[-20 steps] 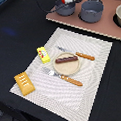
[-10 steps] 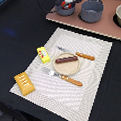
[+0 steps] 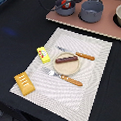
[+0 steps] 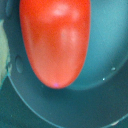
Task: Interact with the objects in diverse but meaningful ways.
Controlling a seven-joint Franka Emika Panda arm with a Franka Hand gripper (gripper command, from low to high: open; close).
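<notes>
One arm: we see only a little of its gripper (image 3: 68, 1) at the 12 o'clock edge of the exterior view, over the small grey pan (image 3: 65, 6)
Jaw state: it is part open; we cannot tell whether it has hold of anything; the wrist view shows no fingers at all
Under the wrist: the red tomato (image 4: 55, 40) fills the wrist view and sits inside the pan (image 4: 100, 95), against its dark curved floor
Progress: we judge the tomato is in the pan, so one placing looks done or nearly done; whether it has been let go we cannot say
What is left: the sausage, packet and bread loaf all lie on the mat, so we judge most interactions are yet to come
Next to the pan: a larger grey pot (image 3: 91, 9) just beside it at 3 o'clock, both on the brown board (image 3: 100, 28); it crowds any sideways exit
Mat centre: the thin brown sausage (image 3: 66, 59) lies across the round tan plate (image 3: 66, 70)
Cutlery: the orange-handled knife (image 3: 81, 55) at the plate's 1 o'clock, the fork (image 3: 66, 78) along its 6 o'clock rim
Mat, 9 o'clock side: the yellow packet (image 3: 43, 54) near the plate; the golden bread loaf (image 3: 24, 83) at 7 o'clock, well apart
Surface: the pale woven placemat (image 3: 90, 97) on a dark table (image 3: 17, 25)
</notes>
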